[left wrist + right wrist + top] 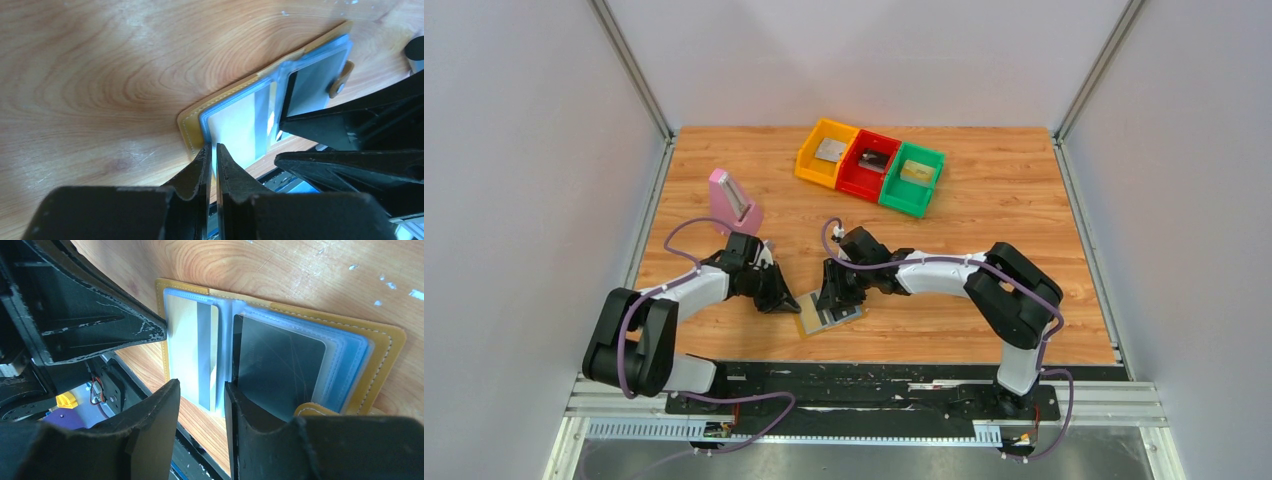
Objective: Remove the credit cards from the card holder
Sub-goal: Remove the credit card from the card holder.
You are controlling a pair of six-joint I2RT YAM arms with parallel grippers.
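Note:
The card holder (808, 323) lies open near the table's front edge, mustard outside (386, 340) and light blue inside. Its left leaf shows a pale card with a grey stripe (184, 340), also seen in the left wrist view (235, 125). Its right leaf shows a dark grey card (275, 365) by the tan tab (342, 80). My left gripper (214, 150) is shut on the holder's left edge (190, 131). My right gripper (200, 390) is open, its fingers straddling the pale card's near edge, the right finger on the dark card's leaf.
Yellow (827, 152), red (869, 163) and green (912, 178) bins stand at the back, each with a card in it. A pink block (734, 200) stands behind my left arm. The holder's near edge is clear of the black rail at the table's front.

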